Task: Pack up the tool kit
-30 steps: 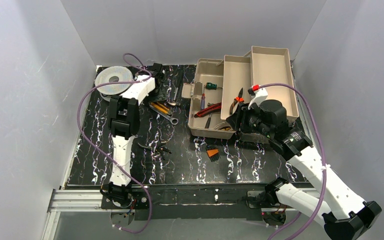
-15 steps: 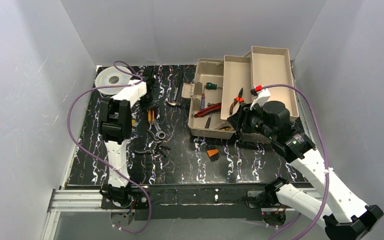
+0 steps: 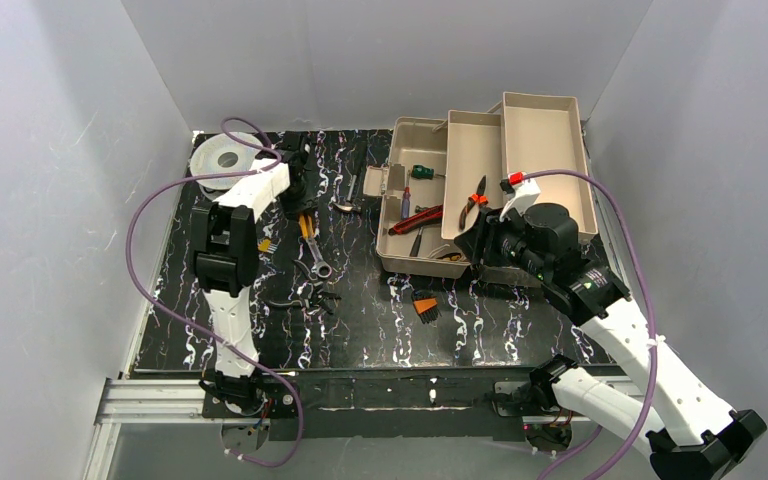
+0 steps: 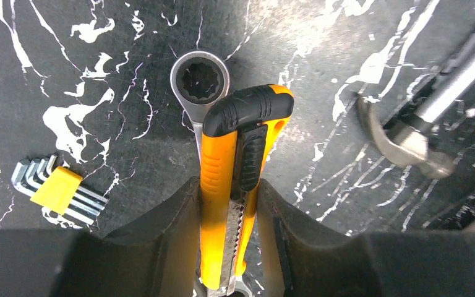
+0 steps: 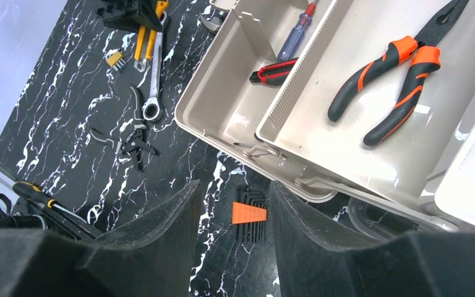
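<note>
The beige tool kit [image 3: 540,150] stands open at the back right with its trays folded out; it also shows in the right wrist view [image 5: 222,105]. My left gripper [image 3: 299,203] is shut on a yellow utility knife [image 4: 222,161], held low over the ring end of a wrench [image 4: 199,77]. I cannot tell whether the knife is off the mat. My right gripper [image 5: 232,247] is open and empty, hovering by the kit's front edge [image 3: 475,243], above an orange hex key set [image 5: 249,213].
Orange-handled pliers [image 5: 396,68], a red knife [image 5: 272,71] and a screwdriver [image 5: 297,37] lie in the kit. On the mat are a yellow hex key set [image 4: 52,189], a chrome hammer head [image 4: 420,139], black pliers [image 3: 305,297] and a grey wire spool [image 3: 218,158].
My left arm swung left and its gripper closed on the yellow knife. The knife and wrench shifted left. The right arm barely moved.
</note>
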{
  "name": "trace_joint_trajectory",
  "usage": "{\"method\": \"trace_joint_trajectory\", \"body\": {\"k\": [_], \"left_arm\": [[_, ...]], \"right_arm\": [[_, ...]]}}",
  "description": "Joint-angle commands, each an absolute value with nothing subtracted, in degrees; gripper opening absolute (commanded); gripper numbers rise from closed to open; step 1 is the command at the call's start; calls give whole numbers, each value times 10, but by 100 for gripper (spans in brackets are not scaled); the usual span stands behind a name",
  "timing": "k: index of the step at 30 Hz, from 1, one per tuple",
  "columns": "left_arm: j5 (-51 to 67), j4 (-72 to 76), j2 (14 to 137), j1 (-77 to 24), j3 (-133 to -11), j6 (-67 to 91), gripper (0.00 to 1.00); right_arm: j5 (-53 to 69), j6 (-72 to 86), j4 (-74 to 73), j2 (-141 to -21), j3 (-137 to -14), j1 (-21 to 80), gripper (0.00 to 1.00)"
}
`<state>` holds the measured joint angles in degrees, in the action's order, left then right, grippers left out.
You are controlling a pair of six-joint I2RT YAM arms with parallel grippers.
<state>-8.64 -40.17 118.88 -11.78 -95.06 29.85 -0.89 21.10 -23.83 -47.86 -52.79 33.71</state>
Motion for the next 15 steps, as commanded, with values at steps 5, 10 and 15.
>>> {"method": "trace_joint_trajectory", "body": {"k": [5,10,15], "left_arm": [[-85,-396,1080,-129,-942,296,0],[-43,-381,1048,-138,-940,276,0],[49,-343,1013,-146,-930,270,0]], "right_arm": [[-4,215,-223,-476,-532,334,52],[-4,215,-222,-478,-531,334,52],[-4,215,-223,-483,-537,334,52]]}}
